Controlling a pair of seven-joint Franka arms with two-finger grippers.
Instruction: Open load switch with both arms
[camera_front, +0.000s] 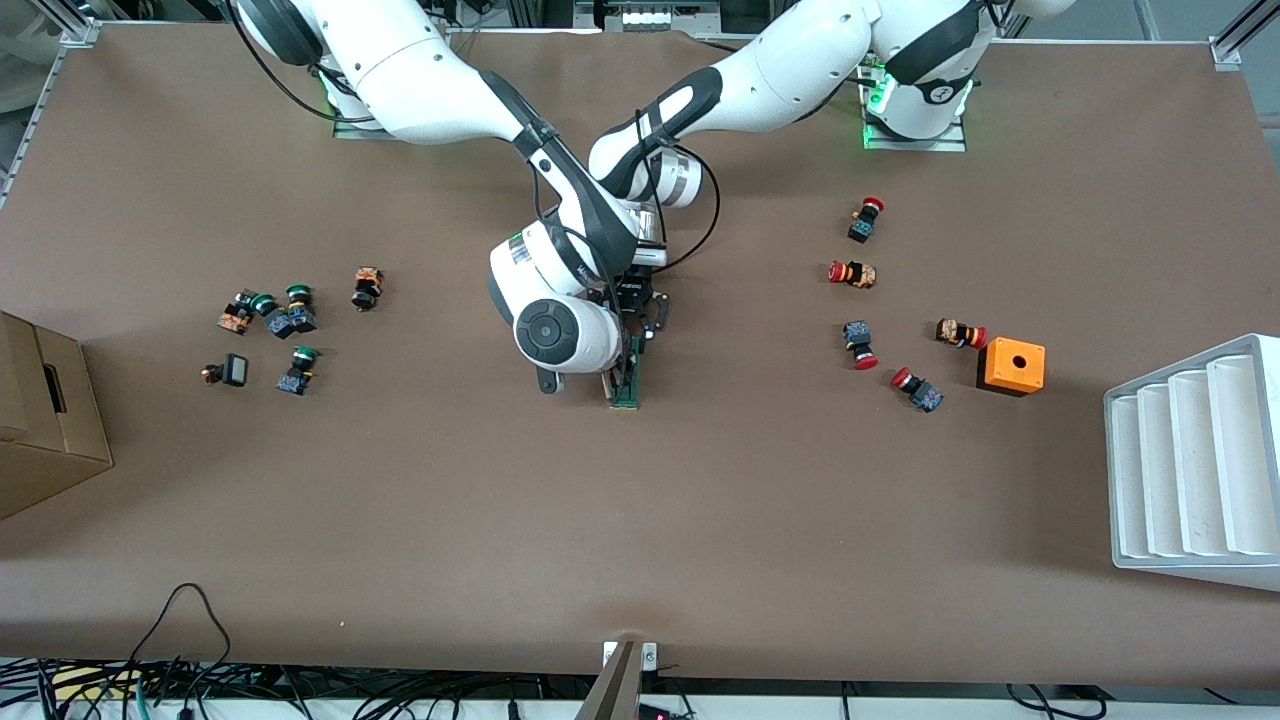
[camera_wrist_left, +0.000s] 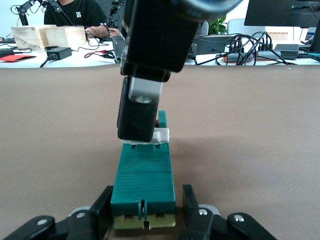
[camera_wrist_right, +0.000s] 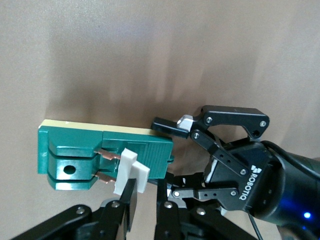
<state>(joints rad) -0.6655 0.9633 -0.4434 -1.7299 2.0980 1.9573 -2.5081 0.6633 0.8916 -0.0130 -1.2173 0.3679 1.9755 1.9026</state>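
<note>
The dark-green load switch (camera_front: 627, 398) lies on the brown table at its middle, under both arms. My left gripper (camera_front: 640, 338) is shut on the switch's end farther from the front camera. The left wrist view shows its fingers (camera_wrist_left: 101, 206) pressed against the sides of the green body (camera_wrist_left: 144, 175). My right gripper (camera_wrist_right: 146, 182) comes down from above and is shut on the white piece (camera_wrist_right: 142, 172). That piece stands tilted up off the body (camera_wrist_right: 75, 150), with copper blades bared beneath it. The right wrist hides this grip in the front view.
Red-capped push buttons (camera_front: 852, 273) and an orange box with a hole (camera_front: 1012, 366) lie toward the left arm's end, with a white ribbed rack (camera_front: 1195, 465) at the table edge. Green-capped buttons (camera_front: 290, 315) and a cardboard box (camera_front: 40, 420) sit toward the right arm's end.
</note>
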